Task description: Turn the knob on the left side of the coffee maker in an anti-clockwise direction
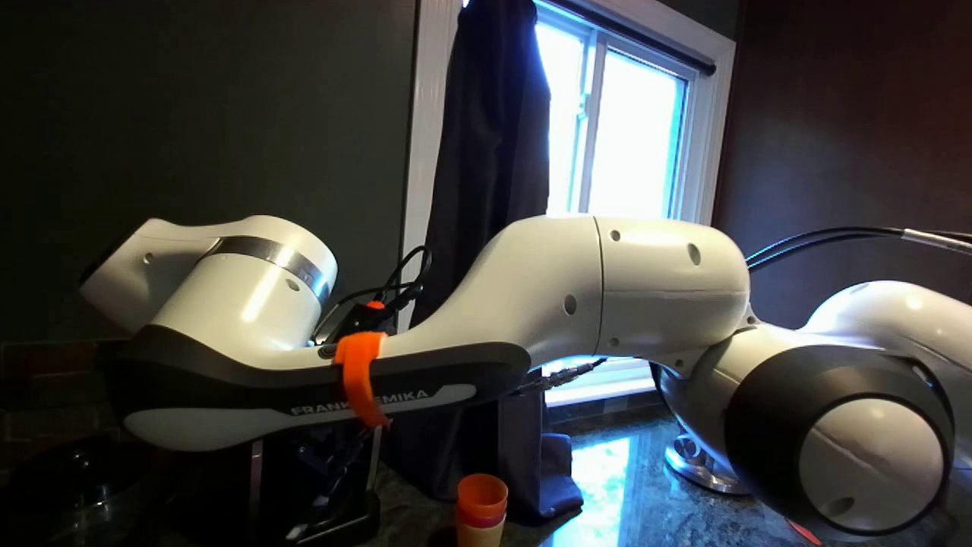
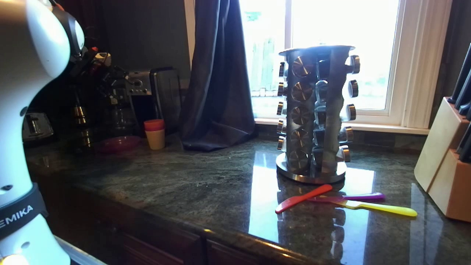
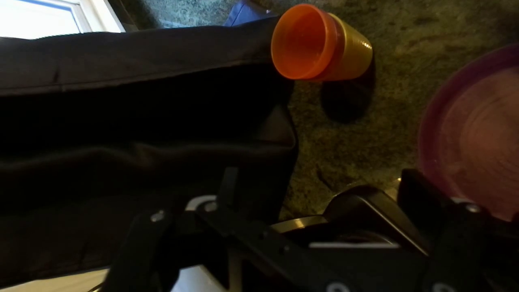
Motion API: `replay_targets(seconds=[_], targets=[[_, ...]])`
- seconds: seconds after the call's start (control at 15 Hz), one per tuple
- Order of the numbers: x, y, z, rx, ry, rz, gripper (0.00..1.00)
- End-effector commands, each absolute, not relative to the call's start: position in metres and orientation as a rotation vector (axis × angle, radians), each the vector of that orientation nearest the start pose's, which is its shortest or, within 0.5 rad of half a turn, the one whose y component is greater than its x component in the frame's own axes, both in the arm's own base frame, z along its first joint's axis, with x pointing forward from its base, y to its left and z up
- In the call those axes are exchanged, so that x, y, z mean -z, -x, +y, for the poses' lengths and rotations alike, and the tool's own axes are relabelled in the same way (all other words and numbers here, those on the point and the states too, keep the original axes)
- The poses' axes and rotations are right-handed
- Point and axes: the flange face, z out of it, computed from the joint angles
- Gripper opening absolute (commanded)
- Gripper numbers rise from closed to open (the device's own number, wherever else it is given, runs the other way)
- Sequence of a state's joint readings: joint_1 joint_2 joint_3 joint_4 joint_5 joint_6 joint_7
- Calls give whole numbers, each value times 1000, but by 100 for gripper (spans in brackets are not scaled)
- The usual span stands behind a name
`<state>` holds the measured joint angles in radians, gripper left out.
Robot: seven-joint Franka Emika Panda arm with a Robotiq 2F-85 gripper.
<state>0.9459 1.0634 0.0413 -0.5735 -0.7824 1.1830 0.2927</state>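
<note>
The dark counter [image 2: 176, 176] mirrors the window [image 2: 320, 25] — coffee maker [image 2: 156, 92] beside the curtain [image 2: 220, 81].

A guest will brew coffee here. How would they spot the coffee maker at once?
In an exterior view, find the dark curtain by the window. Just left of it, behind the stacked cups, stands the coffee maker. Unlike those round, bright cups, it is tall and boxy, silver-fronted and black-sided.
</note>
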Motion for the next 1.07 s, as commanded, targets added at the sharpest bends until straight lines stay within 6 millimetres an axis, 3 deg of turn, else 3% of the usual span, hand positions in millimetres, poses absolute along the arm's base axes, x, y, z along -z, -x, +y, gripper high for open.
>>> replay_targets(seconds=[0.0,0.53,1.0], targets=[[-372,-499,554,-108,-2200,617,100],[-358,-502,572,-214,-2216,665,100],[-364,-497,584,-358,-2234,565,100]])
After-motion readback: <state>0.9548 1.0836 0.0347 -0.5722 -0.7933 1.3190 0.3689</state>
